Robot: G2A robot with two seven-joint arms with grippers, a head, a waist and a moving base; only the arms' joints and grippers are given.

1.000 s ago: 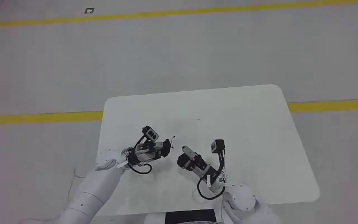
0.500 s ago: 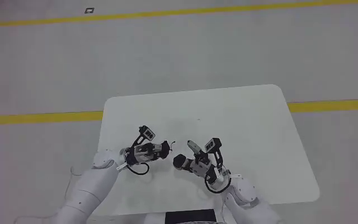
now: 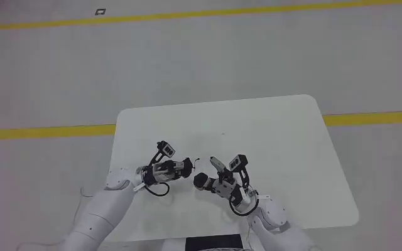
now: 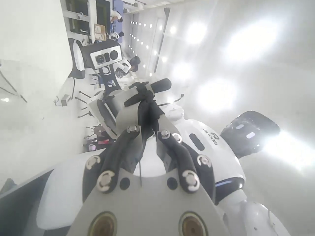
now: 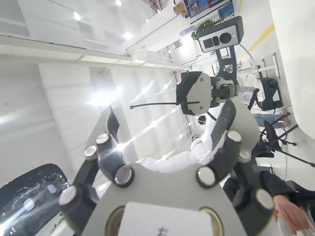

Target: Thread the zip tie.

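Alignment is what this step is asking for. The left end effector (image 3: 184,167) is clenching the black zip tie (image 5: 157,104) partway along its strap. It is holding the tie in the air above the white counter (image 3: 282,125), at about 9 o'clock from the counter's middle in the top view. The free length is sticking out toward about 1 o'clock, not straight at the right end effector (image 5: 169,107), which is standing spread wide with nothing in it, near the strap's end but apart from it. That end is carrying a small knob, probably the head, though it is too small to be sure. A thin stretch of strap is also trailing back behind the left fingers (image 4: 147,114). To thread well, the right end effector should, in my judgement, be closing on the strap close to its free end, leaving little unsupported length to wobble. It should then be bending the strap round slowly so tip and slot are meeting square-on. The risk is the thin, springy strap twisting or flicking aside if pinched off-centre. As for writing, the zip tie and counter are showing no lettering I can make out. A small dark tag (image 3: 100,11) beyond the counter at 11 o'clock is too small to read.
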